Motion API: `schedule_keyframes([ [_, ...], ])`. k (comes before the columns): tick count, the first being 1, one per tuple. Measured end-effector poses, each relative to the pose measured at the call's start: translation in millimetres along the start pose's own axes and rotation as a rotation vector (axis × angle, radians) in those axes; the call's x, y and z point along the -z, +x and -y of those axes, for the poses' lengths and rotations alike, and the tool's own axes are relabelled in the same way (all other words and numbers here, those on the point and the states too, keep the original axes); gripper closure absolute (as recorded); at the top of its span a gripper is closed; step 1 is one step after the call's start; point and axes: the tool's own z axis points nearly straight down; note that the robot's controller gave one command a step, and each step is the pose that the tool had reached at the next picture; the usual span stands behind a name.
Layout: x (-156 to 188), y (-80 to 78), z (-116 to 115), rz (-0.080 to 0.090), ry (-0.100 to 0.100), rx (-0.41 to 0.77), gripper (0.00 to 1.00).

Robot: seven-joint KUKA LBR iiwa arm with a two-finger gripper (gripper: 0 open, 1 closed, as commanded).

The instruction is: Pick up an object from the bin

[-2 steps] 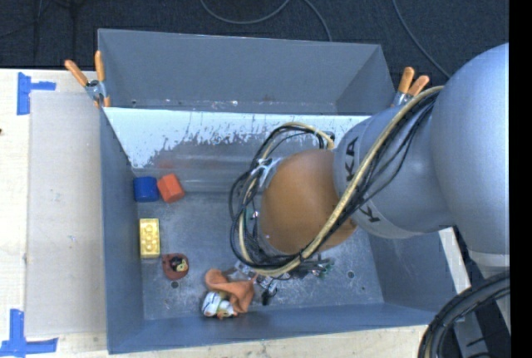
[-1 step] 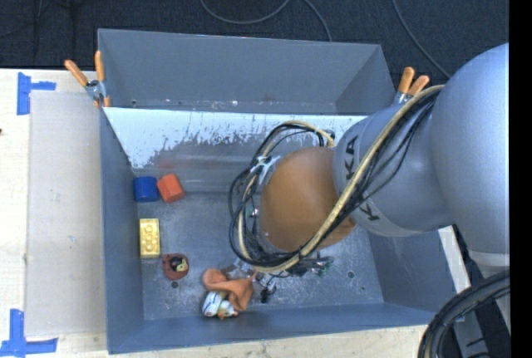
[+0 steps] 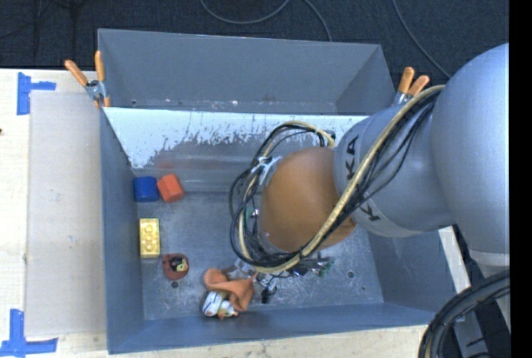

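**Gripper low by the near wall, beside an orange wad**

I see the arm point(image 3: 432, 157) reaching in from the right over the bin point(image 3: 241, 82), its orange cover point(image 3: 303, 198) looped with cables. Under the cover the gripper point(image 3: 268, 288) sits low near the bin's near wall; I cannot tell whether it is spread or closed. Just left of it lies a crumpled orange-and-white wad point(image 3: 229, 296). Well to the left are a yellow brick point(image 3: 150, 237), a blue block point(image 3: 145, 188) touching an orange block point(image 3: 170, 188), and a brown knob point(image 3: 174, 267).
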Motion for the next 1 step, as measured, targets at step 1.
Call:
schedule_keyframes([
  [1,-0.1,4.4,1.7,0.000,-0.001,0.002,1.00],
])
